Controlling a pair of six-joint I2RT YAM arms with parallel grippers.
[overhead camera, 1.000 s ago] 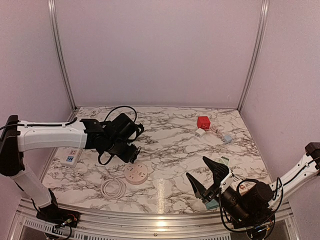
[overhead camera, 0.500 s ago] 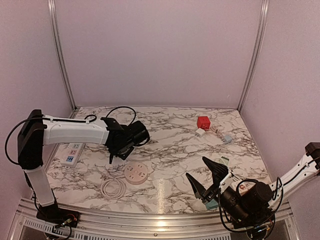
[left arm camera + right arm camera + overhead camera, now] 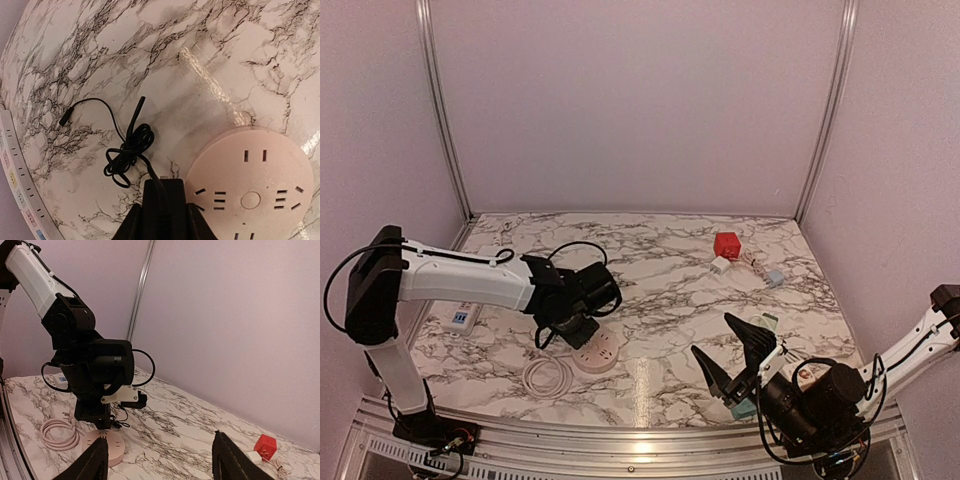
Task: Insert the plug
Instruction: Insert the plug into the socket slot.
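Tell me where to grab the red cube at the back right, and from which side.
Pinch the red cube across its left and right faces, coming straight down from above. It sits flat with its top clear, and a white plug lies just in front, so a front-to-back grip would probably snag.

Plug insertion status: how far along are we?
Done: the black plug is picked up, clamped between the left fingers, with its cable trailing on the marble. In hand: the plug sits at the edge of the round socket hub, not in any slot. Left: align and push in. The right fingers are open and apart from it.
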